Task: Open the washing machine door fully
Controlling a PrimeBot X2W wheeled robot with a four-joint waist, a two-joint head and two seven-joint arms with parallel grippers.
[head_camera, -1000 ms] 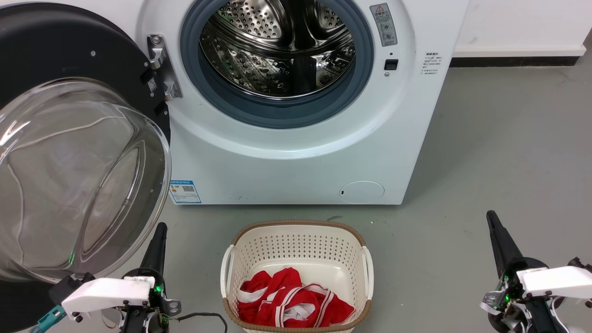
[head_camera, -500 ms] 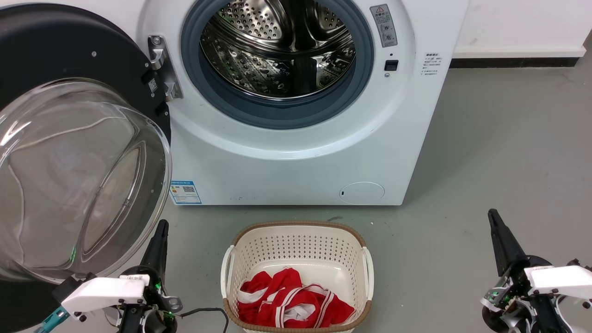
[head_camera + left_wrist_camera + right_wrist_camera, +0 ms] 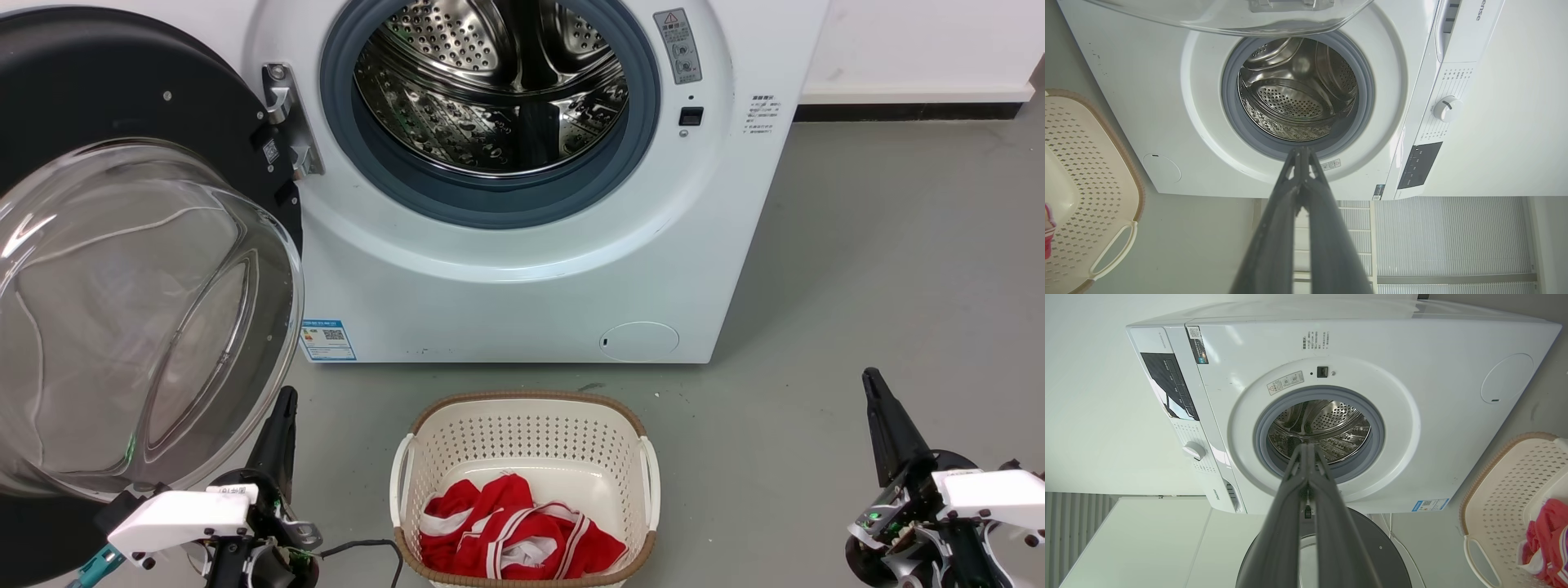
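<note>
Little changes over the last second: the washing machine door (image 3: 139, 269) stays swung wide at 9 o'clock, clear of the washing machine (image 3: 506, 294). Your left gripper (image 3: 285, 398) at 7 and right gripper (image 3: 872, 384) at 5 barely shift, jaws pressed together, empty. Looks fully open to me.

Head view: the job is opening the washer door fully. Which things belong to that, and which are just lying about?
Belong to the job:
washing machine door, swung open at left
washing machine
left gripper, jaws shut, near the door's glass

Just lying about:
laundry basket on the floor
red and white clothes in it
</note>
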